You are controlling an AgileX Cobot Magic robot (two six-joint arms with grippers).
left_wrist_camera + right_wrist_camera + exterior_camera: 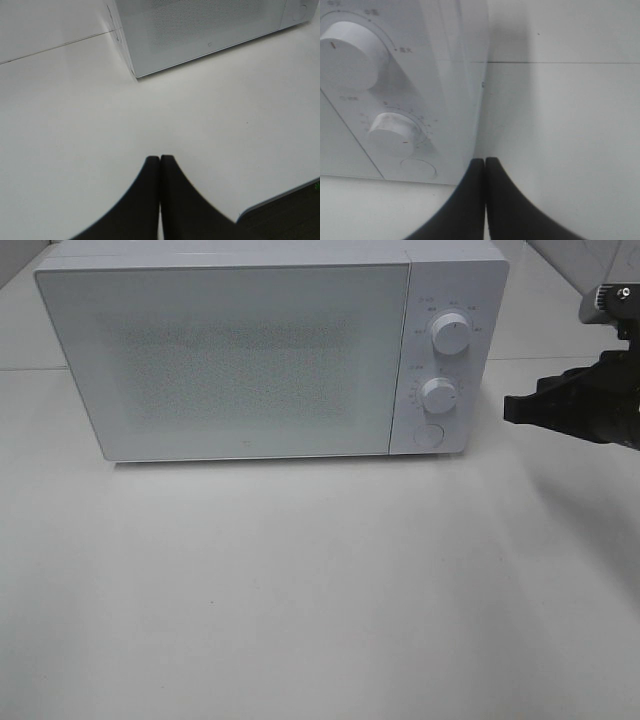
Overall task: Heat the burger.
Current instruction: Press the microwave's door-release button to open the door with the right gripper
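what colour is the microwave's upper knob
White; the upper knob shows best in the right wrist view.

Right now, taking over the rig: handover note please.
Left gripper: shut, empty, over the table before the microwave.
Right gripper: shut, empty, right of the lower dial, not touching.
Burger: not in view; door closed, cannot tell if it is inside.
Done: door shut. Left: probably turn the lower dial; confirm the burger first.
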